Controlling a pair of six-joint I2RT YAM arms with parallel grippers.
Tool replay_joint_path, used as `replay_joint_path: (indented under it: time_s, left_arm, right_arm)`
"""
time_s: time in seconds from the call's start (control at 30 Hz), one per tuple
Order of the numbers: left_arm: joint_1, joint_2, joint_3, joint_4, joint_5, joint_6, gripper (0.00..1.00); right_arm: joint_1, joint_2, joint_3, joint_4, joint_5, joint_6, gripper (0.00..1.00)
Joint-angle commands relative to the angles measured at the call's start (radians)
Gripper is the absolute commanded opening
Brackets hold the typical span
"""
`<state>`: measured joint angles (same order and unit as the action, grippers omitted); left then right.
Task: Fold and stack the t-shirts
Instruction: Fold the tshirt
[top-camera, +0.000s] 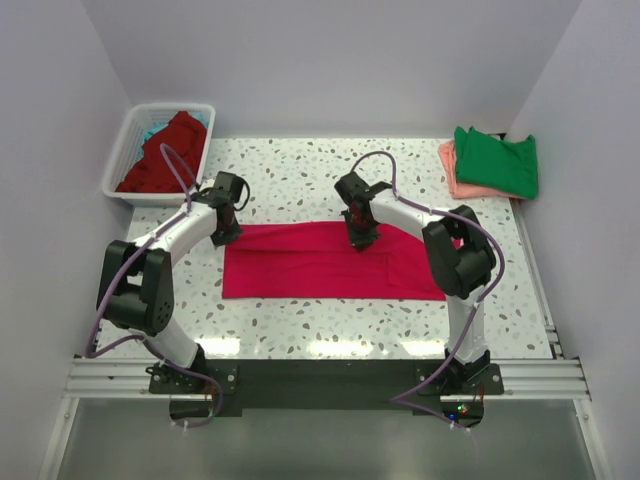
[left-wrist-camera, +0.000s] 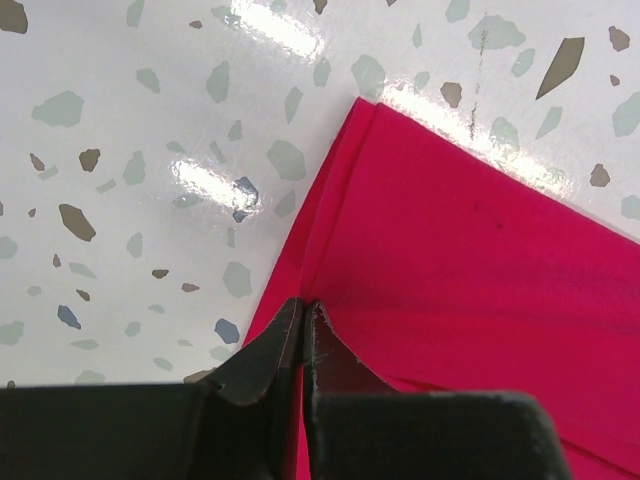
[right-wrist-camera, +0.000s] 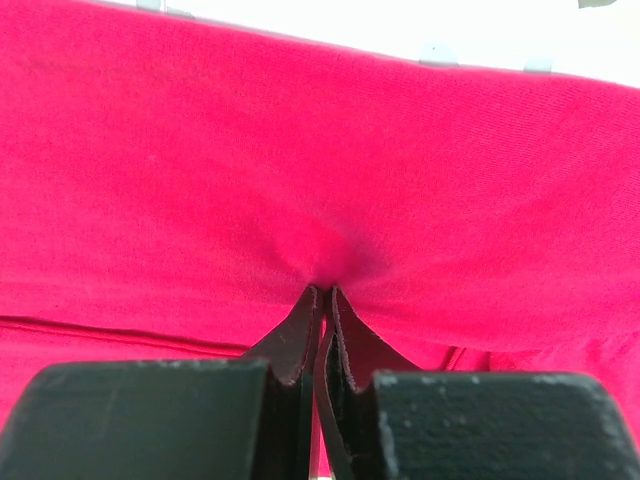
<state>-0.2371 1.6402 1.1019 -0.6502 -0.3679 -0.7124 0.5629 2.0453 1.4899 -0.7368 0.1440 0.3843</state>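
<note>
Across the middle of the table (top-camera: 300, 175) the crimson t-shirt (top-camera: 330, 262) is laid out as a long flat band. Its left end, close to the far corner, is pinched by the closed jaws of the left gripper (left-wrist-camera: 303, 315). Its middle is nipped by the right gripper (right-wrist-camera: 325, 295), where the cloth is puckered. Light, limp, sagging cloth is to be expected, so hold is best taken at edges and corners, through all layers.

Plain crimson-pink t-shirt (top-camera: 330, 262); white counter (top-camera: 300, 175) flecked grey and brown; dark red t-shirt (top-camera: 170, 150); white slatted basket (top-camera: 122, 160); green t-shirt (top-camera: 497, 160); salmon-pink t-shirt (top-camera: 452, 180); black fingers (left-wrist-camera: 265, 360).
</note>
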Motion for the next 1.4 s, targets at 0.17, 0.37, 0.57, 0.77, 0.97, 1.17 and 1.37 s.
replay_joint_path:
  time_s: [0.17,0.37,0.57,0.77,0.97,1.17,1.37]
  left_arm:
    - [-0.002,-0.042,0.012,-0.012,-0.046,0.001,0.02]
    - [-0.002,-0.045,0.012,-0.019,-0.054,-0.004,0.02]
    - [-0.002,-0.052,0.01,-0.031,-0.069,-0.018,0.02]
    - [-0.002,-0.043,0.001,-0.04,-0.074,-0.022,0.02]
    - [-0.002,-0.01,-0.005,-0.049,-0.08,-0.039,0.02]
    - [-0.002,0.03,-0.011,-0.046,-0.092,-0.048,0.01]
    - [-0.002,0.044,-0.02,-0.04,-0.086,-0.053,0.01]
  right_arm:
    - [0.0,-0.022,0.004,-0.036,0.057,-0.007,0.07]
    - [0.002,-0.022,0.012,-0.038,0.063,-0.009,0.04]
    - [0.0,-0.045,0.023,-0.052,0.068,-0.009,0.0]
    - [0.002,-0.076,0.023,-0.07,0.063,-0.013,0.0]
    - [0.009,-0.093,0.017,-0.081,0.04,-0.012,0.0]
    - [0.028,-0.106,0.015,-0.09,0.006,0.002,0.0]
    - [0.034,-0.114,0.018,-0.099,0.032,0.004,0.0]
